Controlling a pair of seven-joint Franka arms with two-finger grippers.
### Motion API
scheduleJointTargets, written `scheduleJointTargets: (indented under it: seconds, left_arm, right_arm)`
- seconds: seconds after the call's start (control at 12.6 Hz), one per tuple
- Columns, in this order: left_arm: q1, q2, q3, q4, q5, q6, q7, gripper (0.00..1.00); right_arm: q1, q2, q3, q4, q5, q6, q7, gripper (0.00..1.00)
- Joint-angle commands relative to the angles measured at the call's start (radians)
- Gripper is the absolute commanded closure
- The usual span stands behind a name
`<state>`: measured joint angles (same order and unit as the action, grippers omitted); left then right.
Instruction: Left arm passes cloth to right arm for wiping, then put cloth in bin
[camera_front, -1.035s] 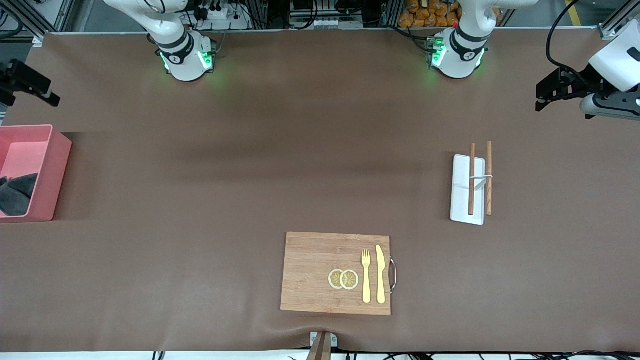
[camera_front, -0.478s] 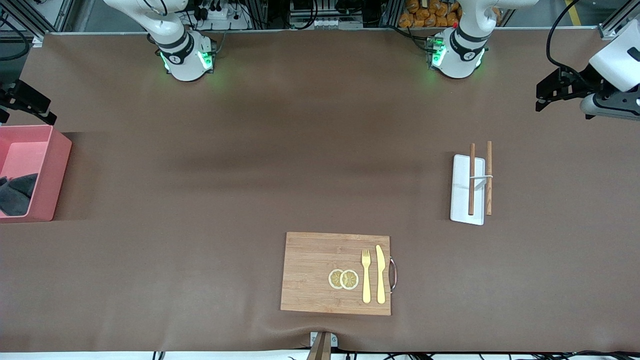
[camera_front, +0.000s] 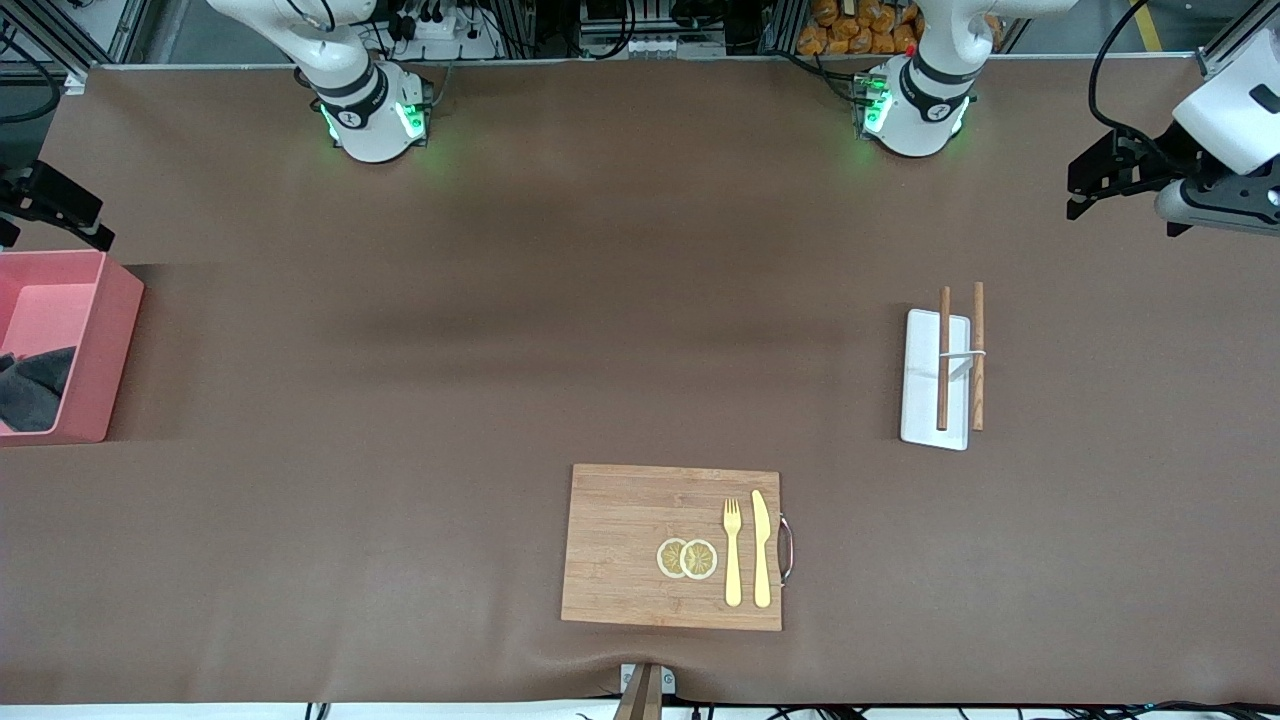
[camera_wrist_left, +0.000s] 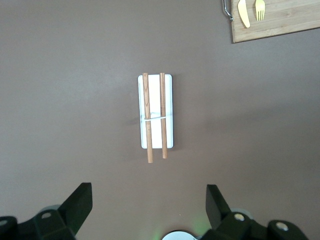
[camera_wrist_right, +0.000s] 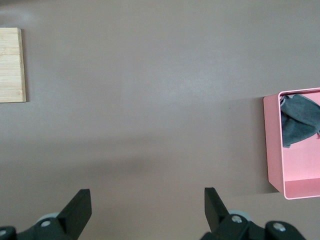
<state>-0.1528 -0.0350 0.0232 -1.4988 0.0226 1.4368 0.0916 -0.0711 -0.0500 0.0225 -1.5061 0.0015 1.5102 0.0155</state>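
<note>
The cloth (camera_front: 28, 390) lies dark-grey side up, crumpled, in the pink bin (camera_front: 100, 340) at the right arm's end of the table. Both also show in the right wrist view, the cloth (camera_wrist_right: 299, 120) against the bin's wall (camera_wrist_right: 272, 145). My right gripper (camera_front: 60, 205) hangs open and empty over the table beside the bin; its jaws (camera_wrist_right: 147, 202) stand wide apart over bare mat. My left gripper (camera_front: 1078, 200) is open and empty, up over the left arm's end of the table, its jaws (camera_wrist_left: 148, 200) wide apart.
A white tray (camera_front: 920, 400) with two brown chopsticks (camera_front: 943, 360) lies toward the left arm's end, also in the left wrist view (camera_wrist_left: 170, 100). A wooden cutting board (camera_front: 620, 550) with a fork, a knife and lemon slices lies near the front camera.
My right gripper shifted closer to the bin's edge in the front view, then stopped. My left gripper rose slightly. The cloth stays in the bin.
</note>
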Motion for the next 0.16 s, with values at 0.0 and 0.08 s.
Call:
scheduleJointTargets:
  seconds: [0.0, 0.08]
  left_arm:
    - [0.002, -0.010, 0.001, 0.005, -0.010, -0.001, -0.006, 0.00]
    - [0.004, -0.010, 0.001, 0.005, -0.010, -0.001, -0.006, 0.00]
  right_arm:
    - [-0.029, 0.001, 0.025, 0.000, -0.015, 0.002, -0.005, 0.00]
    - [-0.029, 0.001, 0.027, 0.000, -0.012, 0.001, -0.005, 0.00]
